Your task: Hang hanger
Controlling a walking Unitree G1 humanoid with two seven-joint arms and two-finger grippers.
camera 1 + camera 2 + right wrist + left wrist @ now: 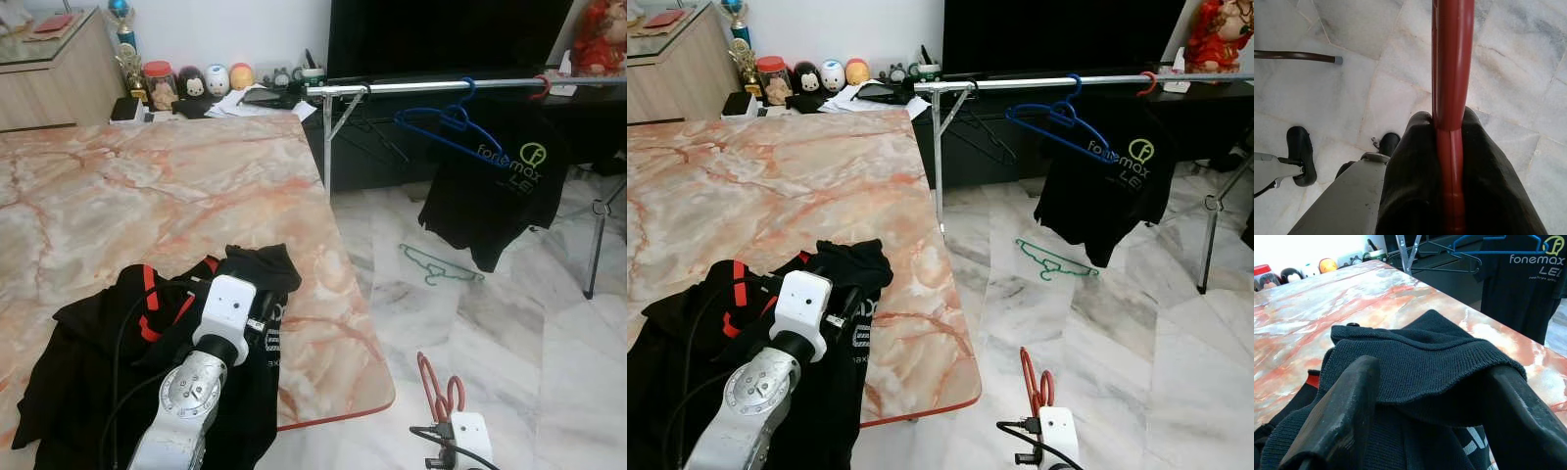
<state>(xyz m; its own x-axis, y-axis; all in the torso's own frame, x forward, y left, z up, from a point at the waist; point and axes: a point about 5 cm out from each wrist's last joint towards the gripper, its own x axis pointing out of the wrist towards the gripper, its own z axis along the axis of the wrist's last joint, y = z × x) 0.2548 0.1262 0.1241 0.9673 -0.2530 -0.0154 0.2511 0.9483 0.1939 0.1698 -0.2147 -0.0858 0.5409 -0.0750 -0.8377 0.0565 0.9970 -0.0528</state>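
Observation:
A black garment with red trim (88,362) lies crumpled on the near part of the marble table (147,186). My left gripper (1430,372) is open, its fingers (1347,411) straddling a folded ribbed edge of that garment. Low beside the table's corner, my right gripper (1449,137) is shut on a red hanger (436,387), which points up and away over the floor. Ahead stands a silver clothes rail (431,86) carrying a blue hanger (446,122) and a black printed T-shirt (500,186).
A green hanger (436,264) lies on the tiled floor under the rail. Jars and small figurines (186,83) line the table's far edge, with a dark TV unit (441,39) behind. The rail's leg (596,245) stands at the right.

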